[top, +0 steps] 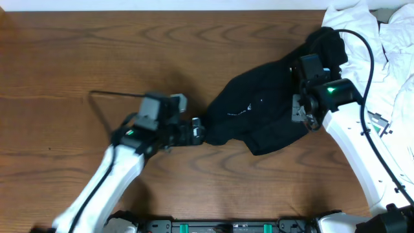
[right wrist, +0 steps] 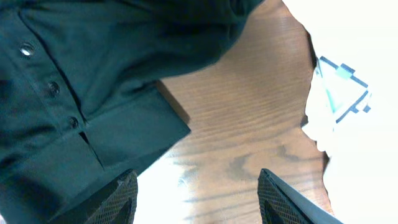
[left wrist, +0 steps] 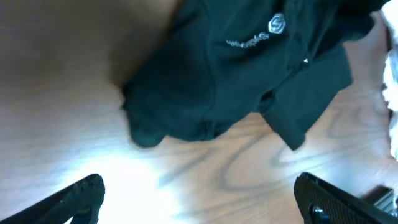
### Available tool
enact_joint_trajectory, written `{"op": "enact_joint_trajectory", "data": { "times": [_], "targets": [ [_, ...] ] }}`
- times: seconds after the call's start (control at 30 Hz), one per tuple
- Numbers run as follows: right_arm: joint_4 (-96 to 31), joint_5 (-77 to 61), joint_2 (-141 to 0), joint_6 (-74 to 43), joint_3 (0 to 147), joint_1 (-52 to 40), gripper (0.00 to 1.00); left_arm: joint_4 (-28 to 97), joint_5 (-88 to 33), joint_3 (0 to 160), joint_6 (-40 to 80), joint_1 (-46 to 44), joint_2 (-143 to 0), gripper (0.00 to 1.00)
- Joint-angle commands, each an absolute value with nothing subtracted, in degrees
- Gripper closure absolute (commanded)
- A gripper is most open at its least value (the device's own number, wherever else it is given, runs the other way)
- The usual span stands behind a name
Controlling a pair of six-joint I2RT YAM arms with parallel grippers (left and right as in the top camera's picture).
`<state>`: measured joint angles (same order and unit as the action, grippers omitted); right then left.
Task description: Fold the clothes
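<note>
Overhead, one black shirt (top: 259,110) lies crumpled on the brown wood-grain table (top: 65,52), right of centre, its upper right end touching a heap of white garments (top: 388,45) piled in the far right corner. I cannot count the white pieces in that heap. Two white arms reach in from the near edge. A thin black cable (top: 103,96) loops above the bare wood by the left arm, and another black cable (top: 370,52) arcs over the white heap, right of the right arm.

From the left wrist, the left fingers (left wrist: 81,199) are spread wide with only bare wood between them, short of the shirt's rounded lower edge. One small white round logo (left wrist: 277,23) and a line of white script (left wrist: 249,42) show on the soft, matte black fabric.

From the right wrist, the right fingers (right wrist: 121,196) stand apart over the table and grip nothing; the shirt's straight hem lies just beside the left one. Three dark round buttons (right wrist: 55,88) run down a placket. At the right, against the white fabric, sits a pale rectangular item (right wrist: 342,87), possibly a label.
</note>
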<state>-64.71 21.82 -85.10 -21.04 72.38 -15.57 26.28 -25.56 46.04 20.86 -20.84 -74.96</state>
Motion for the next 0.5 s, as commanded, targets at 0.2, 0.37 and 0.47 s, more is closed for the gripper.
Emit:
{"op": "enact_joint_trajectory", "data": {
  "times": [0.2, 0.37, 0.47],
  "targets": [
    [-65.47, 20.93, -83.9, -22.02, 72.95, -14.92, 0.4, 13.65, -25.96, 45.65, 25.32, -21.74, -94.02, 0.01],
    [-65.63, 20.93, -83.9, -22.0, 72.95, -14.92, 0.41, 9.91, -27.7, 45.65, 26.0, -21.71, -98.45, 0.73],
    [-66.02, 20.91, -83.9, -22.02, 72.95, -14.92, 0.42, 9.91, -27.64, 45.67, 25.06, -20.84, -97.3, 0.94]
  ]
}}
